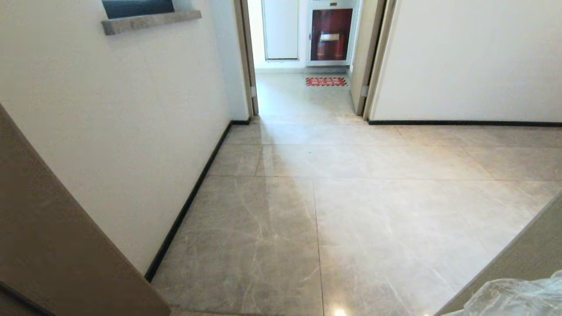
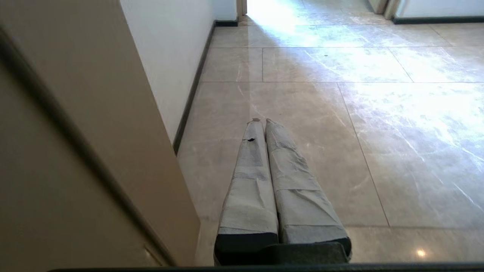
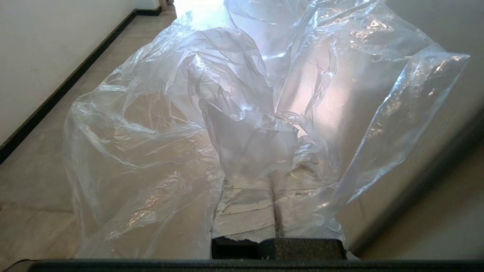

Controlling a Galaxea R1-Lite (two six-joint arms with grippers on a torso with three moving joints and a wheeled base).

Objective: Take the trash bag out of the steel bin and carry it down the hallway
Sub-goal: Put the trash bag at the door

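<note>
The trash bag [image 3: 234,113] is thin, clear, crinkled plastic that billows over most of the right wrist view. My right gripper [image 3: 264,166] is shut on a bunched fold of it, and its taped fingers [image 3: 245,211] are half covered by the film. A corner of the same trash bag [image 1: 518,296] shows at the lower right of the head view. My left gripper [image 2: 261,121] is shut with nothing in it, and its taped fingers [image 2: 249,189] point along the hallway floor [image 1: 351,210] of grey-beige marbled tiles. The steel bin is out of view.
A brown door frame [image 1: 44,228] stands close on my left and another brown edge [image 1: 518,259] on my right. A white wall with a black baseboard [image 1: 189,202] runs ahead on the left. Farther on is an open doorway [image 1: 307,87] with a red floor mat [image 1: 326,81].
</note>
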